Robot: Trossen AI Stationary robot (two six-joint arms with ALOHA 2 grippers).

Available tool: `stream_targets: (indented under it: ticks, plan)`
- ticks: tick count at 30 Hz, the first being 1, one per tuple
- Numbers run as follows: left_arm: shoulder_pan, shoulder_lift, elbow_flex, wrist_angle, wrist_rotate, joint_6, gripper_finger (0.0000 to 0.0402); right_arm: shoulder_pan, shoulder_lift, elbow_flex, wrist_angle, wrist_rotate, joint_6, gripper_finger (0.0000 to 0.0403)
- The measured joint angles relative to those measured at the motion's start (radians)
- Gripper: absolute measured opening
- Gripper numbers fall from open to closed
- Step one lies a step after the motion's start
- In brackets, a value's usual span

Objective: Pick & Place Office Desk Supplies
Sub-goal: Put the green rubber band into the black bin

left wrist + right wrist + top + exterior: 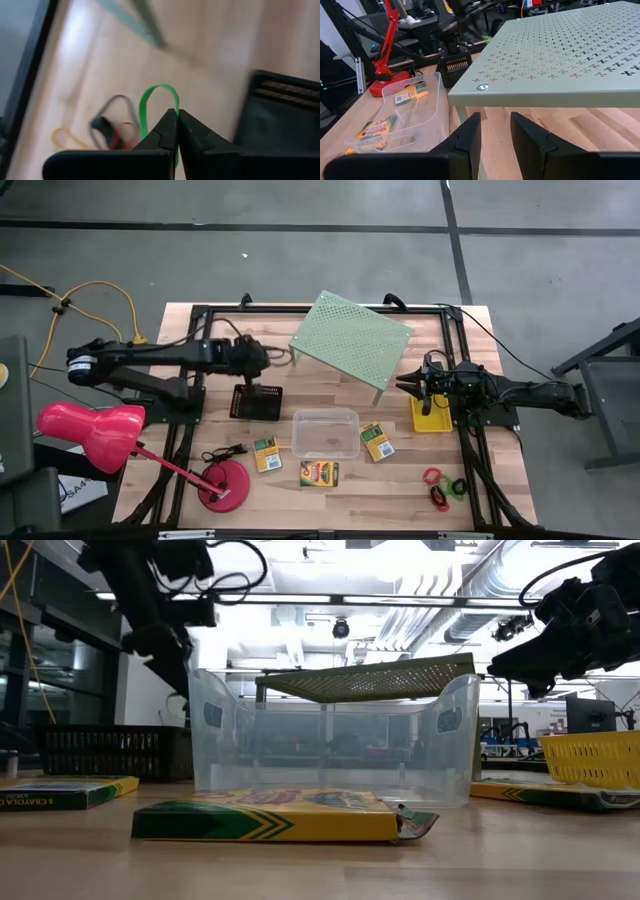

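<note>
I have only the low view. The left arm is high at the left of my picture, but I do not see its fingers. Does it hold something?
Observer: Yes. The left gripper is shut on a thin green rubber band.
Operator: Are there more bands near it?
Observer: A yellow band, a red band and a dark band lie on the wooden table below it.
Operator: And the right gripper?
Observer: The right gripper is open and empty, facing the pale green perforated shelf.
</note>
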Motion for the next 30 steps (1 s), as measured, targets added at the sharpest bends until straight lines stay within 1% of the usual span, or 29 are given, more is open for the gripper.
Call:
stream_targets:
  ticks: [8,12,15,20,24,30]
  plan:
    - [-0.243,-0.001,0.0,-0.019,-0.001,-0.163,0.0,0.0,0.0,0.0,0.0,0.0,0.0,0.0094]
    - [-0.344,-0.001,0.0,-0.018,-0.032,-0.228,0.0,0.0,0.0,0.0,0.0,0.0,0.0,0.0094]
    - [-0.393,-0.001,0.0,-0.018,-0.066,-0.258,0.0,0.0,0.0,0.0,0.0,0.0,0.0,0.0094]
    - [-0.428,0.006,0.0,-0.039,-0.108,-0.303,0.0,0.0,0.0,0.0,0.0,0.0,0.0,0.0094]
    - [-0.428,0.053,0.0,-0.057,-0.116,-0.358,0.0,0.0,0.0,0.0,0.0,0.0,0.0,0.0094]
    - [-0.428,0.147,0.0,-0.057,-0.081,-0.412,0.0,0.0,0.0,0.0,0.0,0.0,0.0,0.0094]
